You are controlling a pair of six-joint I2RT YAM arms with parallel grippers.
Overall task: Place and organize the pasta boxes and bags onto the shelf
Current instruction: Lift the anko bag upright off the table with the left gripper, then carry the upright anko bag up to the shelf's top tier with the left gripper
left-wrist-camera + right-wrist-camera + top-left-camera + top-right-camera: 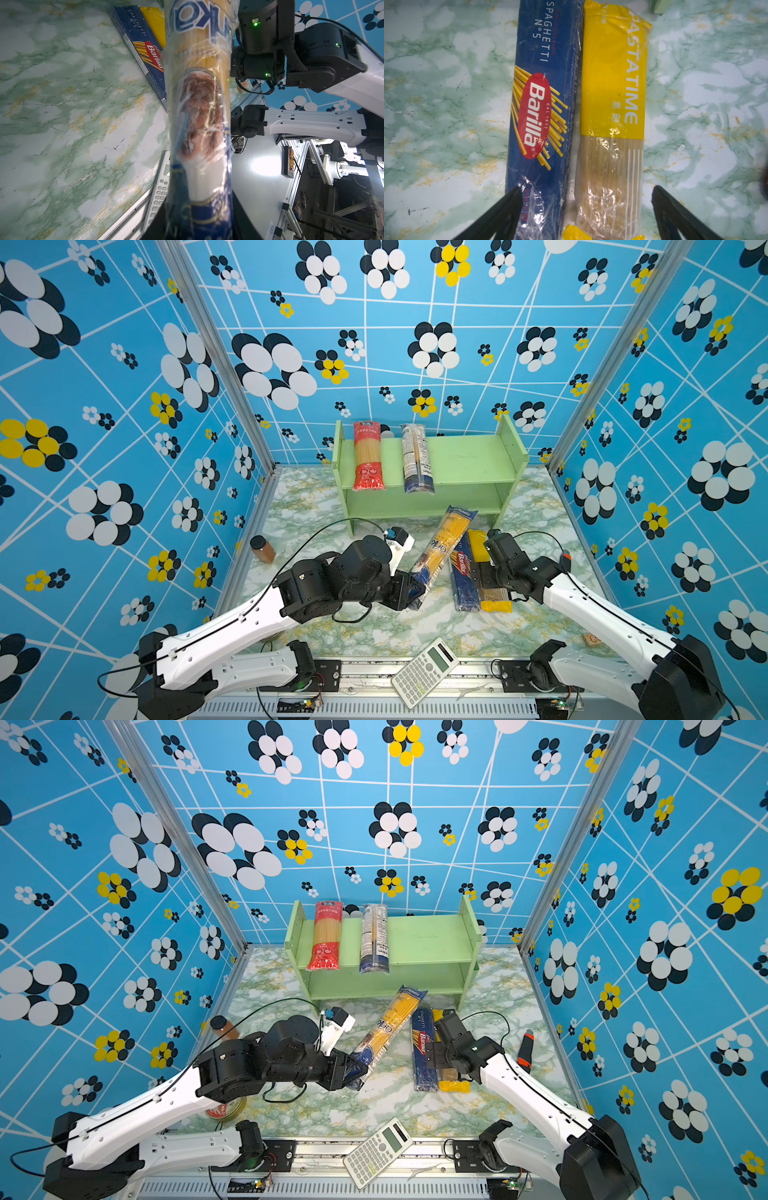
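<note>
Spaghetti in the yellow-navy bag (442,547) slants in the air above the marble table (374,626). Its near end is pinched tight in the left gripper (409,591) and its far end is just in front of the lower tier of the shelf (478,460). On the top tier, toward the left side panel, the red-ended clear bag (368,456) and the clear/navy bag (417,458) lie side by side, front ends overhanging the edge. Just right of the held bag, the dark blue Barilla box (542,104) and the yellow bag (612,83) lie touching lengthwise. The right gripper (586,188) hangs above them, jaws spread wide across the pair, clasping nothing. A brown jar (262,549) stands by the left wall and a white calculator (424,672) lies at the front edge, both well apart from the packs.
</note>
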